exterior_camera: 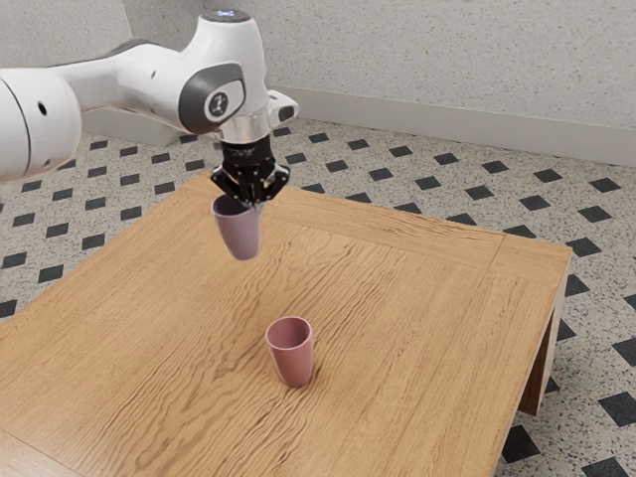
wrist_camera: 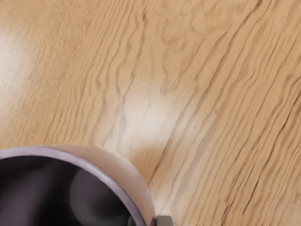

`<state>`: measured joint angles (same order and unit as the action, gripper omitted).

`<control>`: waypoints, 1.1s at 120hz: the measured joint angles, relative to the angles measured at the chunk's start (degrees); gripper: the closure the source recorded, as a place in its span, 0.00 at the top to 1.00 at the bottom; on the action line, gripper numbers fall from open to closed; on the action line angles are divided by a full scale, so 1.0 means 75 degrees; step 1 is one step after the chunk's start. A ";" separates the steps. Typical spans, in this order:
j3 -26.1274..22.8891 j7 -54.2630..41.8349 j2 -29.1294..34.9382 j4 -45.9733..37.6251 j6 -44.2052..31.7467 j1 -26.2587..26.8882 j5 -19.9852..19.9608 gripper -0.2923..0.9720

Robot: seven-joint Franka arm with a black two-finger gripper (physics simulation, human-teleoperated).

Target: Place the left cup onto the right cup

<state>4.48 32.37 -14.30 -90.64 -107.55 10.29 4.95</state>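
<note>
Gripper [exterior_camera: 248,202]: fingers clamped on rim of mauve cup [exterior_camera: 239,230], held above table [exterior_camera: 417,288] for clearance. Pink cup [exterior_camera: 290,351]: upright, awaiting stacking.

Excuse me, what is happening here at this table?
The robot arm's gripper holds a mauve cup by its rim, in the air above the wooden table. A pink cup stands upright on the table, apart from it. The mauve cup is not yet on the pink one.
</note>
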 joint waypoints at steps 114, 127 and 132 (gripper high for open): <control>-0.1314 0.3290 0.1019 -0.1605 -0.0222 0.0228 0.0326 0.15; -0.1373 0.3548 0.1006 -0.1644 -0.0327 0.0227 0.0319 0.15; -0.1380 0.3638 0.0997 -0.1648 -0.0363 0.0240 0.0317 0.15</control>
<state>-5.87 59.66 -6.82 -103.00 -110.28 12.09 7.34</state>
